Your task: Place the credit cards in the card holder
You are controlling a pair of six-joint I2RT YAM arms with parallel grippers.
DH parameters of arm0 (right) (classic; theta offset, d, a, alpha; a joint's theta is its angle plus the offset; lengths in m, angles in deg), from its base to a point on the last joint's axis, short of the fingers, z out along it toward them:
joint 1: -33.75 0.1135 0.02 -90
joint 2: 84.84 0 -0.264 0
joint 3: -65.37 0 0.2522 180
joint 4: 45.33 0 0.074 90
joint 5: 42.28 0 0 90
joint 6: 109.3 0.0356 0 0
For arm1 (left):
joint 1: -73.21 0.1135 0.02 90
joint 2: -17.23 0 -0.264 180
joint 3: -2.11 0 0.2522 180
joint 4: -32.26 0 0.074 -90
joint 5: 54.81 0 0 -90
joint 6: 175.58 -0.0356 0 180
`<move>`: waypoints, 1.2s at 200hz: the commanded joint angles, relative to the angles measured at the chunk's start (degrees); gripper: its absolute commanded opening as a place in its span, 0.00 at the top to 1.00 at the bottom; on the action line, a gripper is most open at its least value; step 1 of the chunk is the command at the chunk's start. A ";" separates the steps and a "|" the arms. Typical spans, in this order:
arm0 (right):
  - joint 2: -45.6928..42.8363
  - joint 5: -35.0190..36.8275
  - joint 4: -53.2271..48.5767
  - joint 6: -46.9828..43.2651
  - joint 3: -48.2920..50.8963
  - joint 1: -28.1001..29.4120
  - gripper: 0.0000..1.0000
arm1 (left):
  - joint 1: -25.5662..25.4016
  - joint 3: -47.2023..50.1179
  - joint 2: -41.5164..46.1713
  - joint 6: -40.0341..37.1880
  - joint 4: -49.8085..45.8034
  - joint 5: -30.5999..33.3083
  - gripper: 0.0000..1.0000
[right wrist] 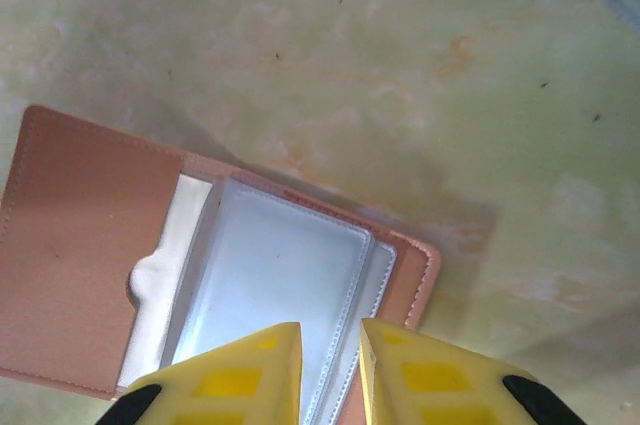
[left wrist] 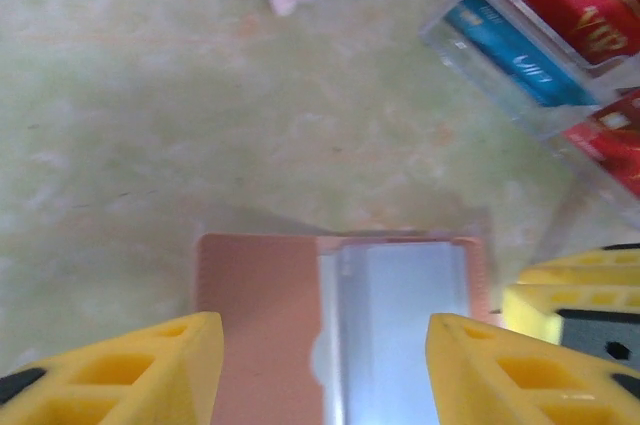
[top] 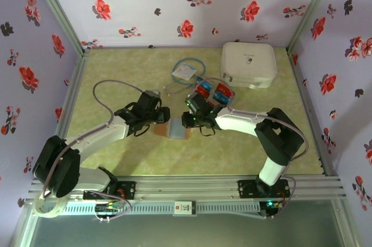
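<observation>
Credit cards (top: 214, 91), red and blue, lie together in a clear tray (left wrist: 452, 37) toward the back of the counter (top: 116, 72), near the white case (top: 249, 64) and just behind the right claw (top: 189, 120). None of them looks to have left the tray, and neither claw has one. The card holder (top: 176, 130) lies opened flat on the counter between the two claws, in front of the cards and apart from them. Its pinkish-tan cover is spread to one side and its clear sleeves (right wrist: 275, 275) face up. They look empty, with no red or blue showing through.

The left claw (left wrist: 322, 330) hangs low over the holder with its yellow fingers (left wrist: 170, 365) spread wide, one toward each side of it, and it grips nothing. The right claw (right wrist: 330, 340) is nearly closed, with only a narrow slit between its fingers. An edge of the sleeves runs into that slit, but whether it is pinched or merely lies beneath cannot be told.

The task appears to be at its start. The holder is open and ready, and every card has yet to be picked up and slid into a sleeve. The sleeves look thin and limp, so getting a card's edge into one will likely be the fiddly part.
</observation>
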 commanded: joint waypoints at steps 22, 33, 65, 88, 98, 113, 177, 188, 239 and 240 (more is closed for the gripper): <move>-0.84 -2.76 -0.14 -0.04 -0.22 -1.56 0.76 | -0.44 5.11 -2.13 2.92 8.00 -4.56 0.52; -0.38 -3.36 0.11 0.07 -0.48 -1.61 0.76 | -0.45 6.52 -2.18 3.13 9.14 -4.60 0.54; 1.46 -5.21 0.86 0.53 -1.51 -1.63 0.76 | -0.46 9.47 -2.47 3.91 11.38 -4.60 0.58; 2.76 -6.22 1.30 0.91 -2.40 -1.63 0.76 | -0.46 11.44 -3.14 4.76 13.26 -4.53 0.59; 3.33 -6.42 1.39 1.02 -2.69 -1.61 0.76 | -0.52 12.26 -3.36 5.16 14.15 -4.54 0.60; 4.03 -6.76 1.56 1.18 -3.19 -1.61 0.76 | -0.53 13.64 -3.71 5.69 15.42 -4.58 0.60; 6.54 -7.61 1.48 1.29 -5.05 -1.52 0.76 | -0.48 16.53 -4.85 6.90 19.59 -4.60 0.60; 6.99 -7.65 1.42 1.26 -5.25 -1.54 0.76 | -0.46 16.65 -4.94 6.87 19.99 -4.60 0.60; 7.93 -7.83 1.26 1.27 -5.98 -1.53 0.76 | -0.48 16.84 -5.28 6.51 20.38 -4.56 0.60; 7.94 -7.79 1.24 1.28 -5.96 -1.53 0.76 | -0.51 16.84 -5.29 6.55 20.38 -4.58 0.60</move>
